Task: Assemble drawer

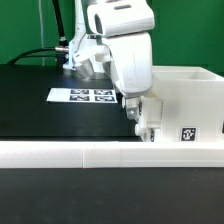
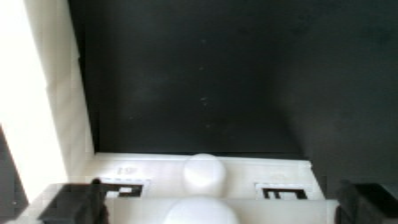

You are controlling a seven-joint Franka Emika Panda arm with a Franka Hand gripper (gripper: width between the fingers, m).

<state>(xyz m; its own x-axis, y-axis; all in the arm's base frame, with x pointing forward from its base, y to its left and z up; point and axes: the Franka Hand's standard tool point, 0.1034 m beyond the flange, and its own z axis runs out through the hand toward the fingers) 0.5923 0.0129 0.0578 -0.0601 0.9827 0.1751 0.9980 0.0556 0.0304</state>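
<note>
Claw at frame centre, lowered against drawer housing at right; grip open. Marker board lies on tabletop, centre-left.

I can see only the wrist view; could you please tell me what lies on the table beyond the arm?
Observer: The marker board lies flat on the black table, to the exterior view's left of the gripper.
Operator: Thank you. What is on the other side?
Observer: The drawer's big housing stands at the exterior view's right, close beside the gripper, with a square tag on its near face.
Operator: Is anything nearer the camera?
Observer: A long low white rail runs across in front of the gripper.
</note>
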